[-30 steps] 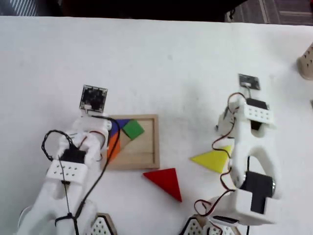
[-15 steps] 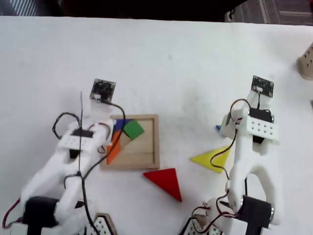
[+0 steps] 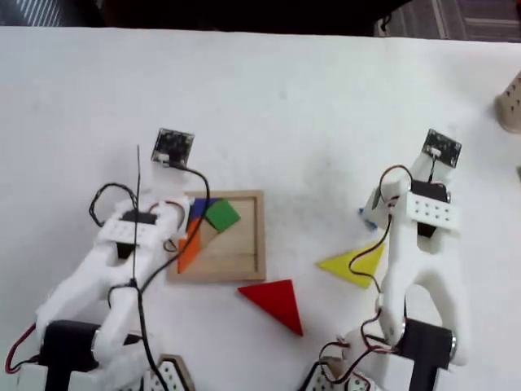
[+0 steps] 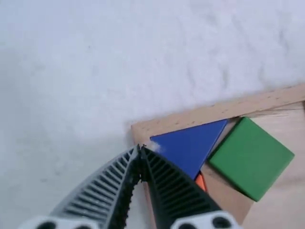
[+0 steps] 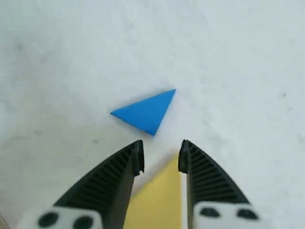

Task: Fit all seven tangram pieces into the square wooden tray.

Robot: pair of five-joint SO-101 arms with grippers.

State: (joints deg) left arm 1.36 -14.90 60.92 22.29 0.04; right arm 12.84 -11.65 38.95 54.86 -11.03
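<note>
My right jaws stand open over the yellow triangle (image 5: pixel 159 200). The small blue triangle (image 5: pixel 145 112) lies flat on the desk (image 3: pixel 285 106) just beyond their tips, its long side crosswise to them. My left jaws are closed at the tray's (image 4: pixel 190 119) corner.

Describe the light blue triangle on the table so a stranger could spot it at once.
On the white table, look right of the wooden tray to the yellow triangle. Just beyond it, in front of the right gripper, lies the light blue triangle. It is much smaller than the yellow one or the red triangle.
</note>
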